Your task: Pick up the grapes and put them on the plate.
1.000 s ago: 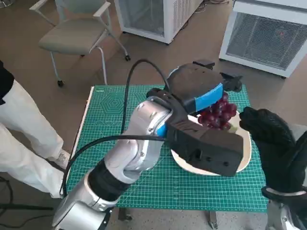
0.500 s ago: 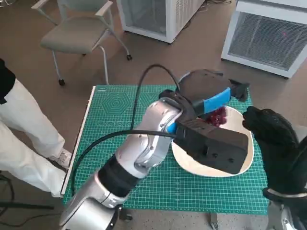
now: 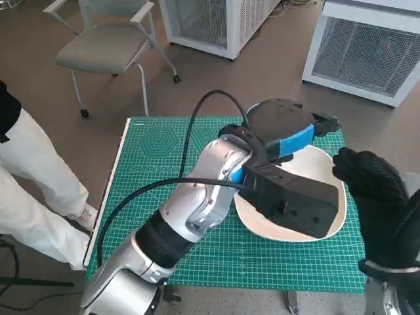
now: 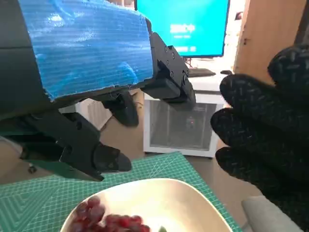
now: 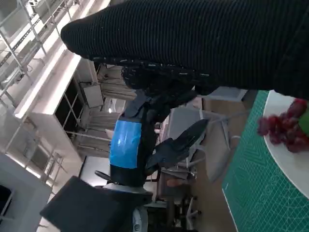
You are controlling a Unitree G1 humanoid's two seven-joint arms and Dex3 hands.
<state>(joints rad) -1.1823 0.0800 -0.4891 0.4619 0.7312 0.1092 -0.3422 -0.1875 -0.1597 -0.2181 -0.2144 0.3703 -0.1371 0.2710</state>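
Observation:
The dark red grapes [image 4: 107, 221] lie on the white plate [image 4: 169, 198]; in the right wrist view the grapes [image 5: 284, 127] sit near the plate's [image 5: 295, 167] rim. In the head view my left forearm covers them, and only parts of the plate [image 3: 324, 162] show. My left hand [image 3: 282, 123] hovers over the plate's far side, its fingers [image 4: 102, 159] spread above the grapes and holding nothing. My gloved right hand [image 3: 369, 188] hangs just right of the plate with nothing in it; the right hand [image 4: 263, 130] also shows in the left wrist view.
A green cutting mat [image 3: 151, 164] covers the small table. A person's white-trousered leg [image 3: 33, 190] stands at the left. A chair [image 3: 105, 46] and two white cabinets [image 3: 367, 46] stand on the floor beyond the table.
One second ago the grapes hung from my left hand above the plate. Now they lie on the plate and the hand is off them, fingers spread. My right hand has hardly moved.

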